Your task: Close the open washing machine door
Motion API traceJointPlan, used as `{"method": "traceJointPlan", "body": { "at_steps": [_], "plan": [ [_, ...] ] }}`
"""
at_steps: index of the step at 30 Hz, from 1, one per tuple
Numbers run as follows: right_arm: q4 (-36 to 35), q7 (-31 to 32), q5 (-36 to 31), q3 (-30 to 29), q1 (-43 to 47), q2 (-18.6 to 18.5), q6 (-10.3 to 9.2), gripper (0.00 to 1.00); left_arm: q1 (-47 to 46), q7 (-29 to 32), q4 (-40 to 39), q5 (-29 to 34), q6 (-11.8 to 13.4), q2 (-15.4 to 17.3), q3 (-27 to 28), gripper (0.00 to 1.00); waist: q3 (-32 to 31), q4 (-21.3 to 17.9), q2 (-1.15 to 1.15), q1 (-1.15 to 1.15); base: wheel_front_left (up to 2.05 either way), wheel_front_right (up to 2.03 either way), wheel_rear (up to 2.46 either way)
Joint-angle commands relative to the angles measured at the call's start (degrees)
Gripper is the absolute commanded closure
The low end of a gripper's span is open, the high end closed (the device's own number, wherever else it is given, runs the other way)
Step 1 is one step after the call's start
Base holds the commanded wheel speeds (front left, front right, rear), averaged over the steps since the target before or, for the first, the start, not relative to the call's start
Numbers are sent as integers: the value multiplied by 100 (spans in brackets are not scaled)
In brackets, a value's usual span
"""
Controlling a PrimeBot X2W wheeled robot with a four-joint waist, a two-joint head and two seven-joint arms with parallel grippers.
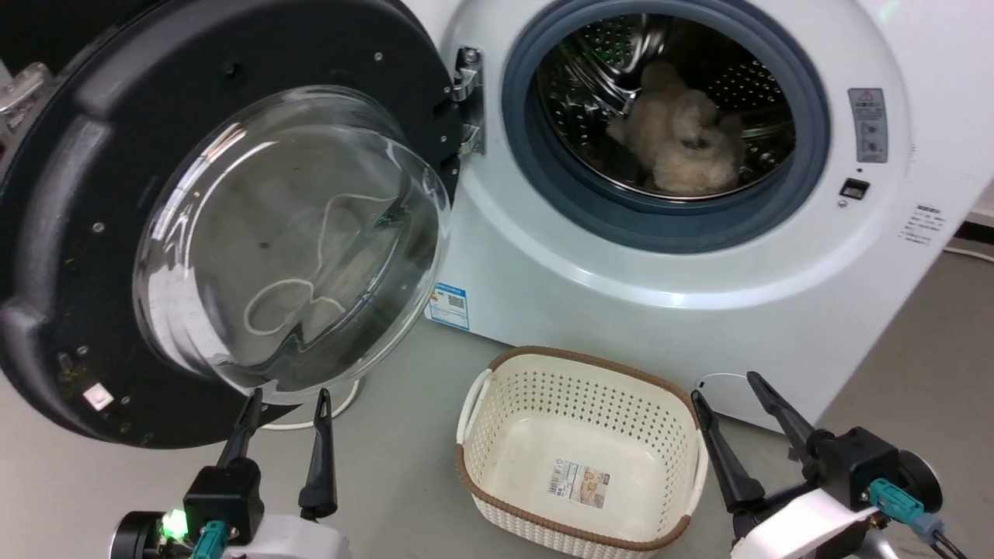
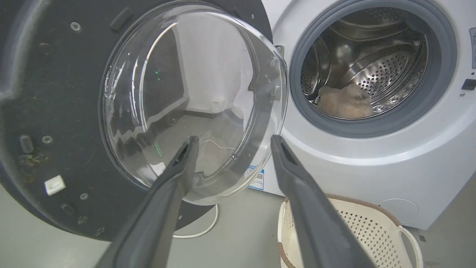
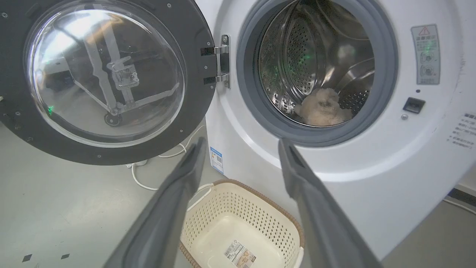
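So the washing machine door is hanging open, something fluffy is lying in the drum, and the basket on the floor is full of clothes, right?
Not quite. The basket on the floor is empty, with just a label on its bottom, as the head view shows. The door is indeed open, and something fluffy does lie in the drum.

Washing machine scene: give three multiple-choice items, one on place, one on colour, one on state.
1. The laundry basket is: A in the drum; B on the floor before the washing machine; C on top of it.
2. The washing machine door frame is: A white; B black; C red.
3. The left tool is: A open; B shut on the door; C shut on the basket.
Answers: B, it stands on the floor; B, its rim is glossy black; A, spread wide, holding nothing.
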Motion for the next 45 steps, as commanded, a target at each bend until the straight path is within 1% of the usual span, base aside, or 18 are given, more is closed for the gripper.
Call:
{"method": "traceJointPlan", "body": {
  "at_steps": [1,20,21,38,39,40,41,45],
  "plan": [
    [24,-64,51,38,-85,-47,2,0,76,-57,-34,8,33,6,-3,0,-2,28,0,0,-1,-1,-1],
    [140,-315,311,337,-114,-173,3,0,248,-309,-207,-3,182,4,19,0,3,536,0,0,0,0,0],
    [154,-351,346,376,-119,-190,3,0,272,-344,-235,-5,196,4,20,0,4,608,0,0,0,0,0],
    [225,-554,550,607,-64,-310,4,0,375,-548,-337,-74,263,9,50,0,-8,1009,0,0,0,0,0],
    [227,-566,560,615,-57,-317,4,0,383,-560,-331,-93,266,8,54,13,-6,1035,0,0,0,0,0],
    [228,-578,571,621,-48,-323,4,0,391,-572,-329,-108,266,7,56,75,-3,1061,0,0,0,0,0],
    [228,-590,579,627,-37,-327,4,0,405,-584,-334,-119,263,7,46,100,1,1088,0,0,0,0,0],
    [221,-637,607,634,16,-335,4,0,386,-632,-449,-127,257,6,78,100,22,1199,0,0,0,0,0]
  ]
}}
